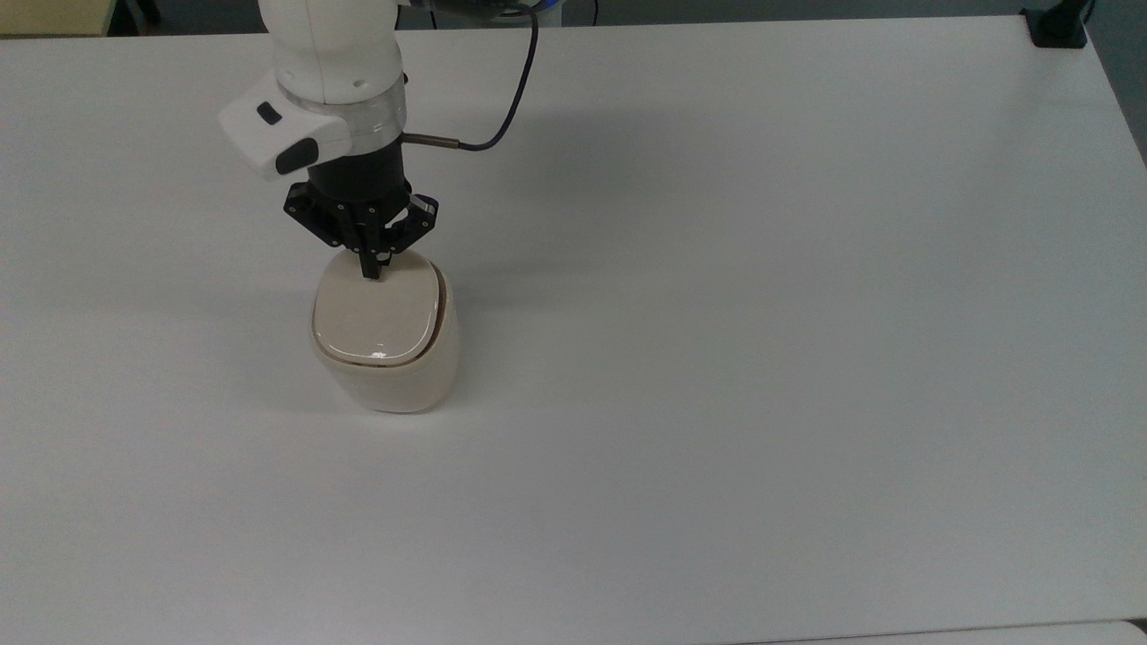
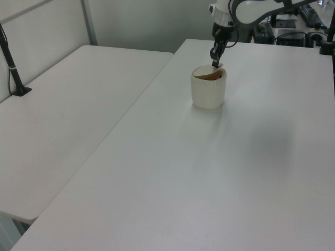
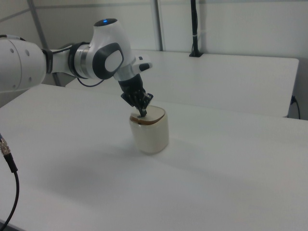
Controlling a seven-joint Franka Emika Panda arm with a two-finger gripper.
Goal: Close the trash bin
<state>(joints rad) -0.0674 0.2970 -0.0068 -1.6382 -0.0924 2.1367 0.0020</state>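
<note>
The cream-white trash bin stands on the white table. Its glossy flap lid lies almost flat over the opening, with a thin brown gap along the rim in the top view. In the left view the lid is still slightly raised, showing tan interior beneath. My gripper is shut, its fingertips pressing on the lid's far edge from above.
A dark cable loops from the wrist over the table. A second white table stands beside this one in the left view. A black post rises at the back in the right view.
</note>
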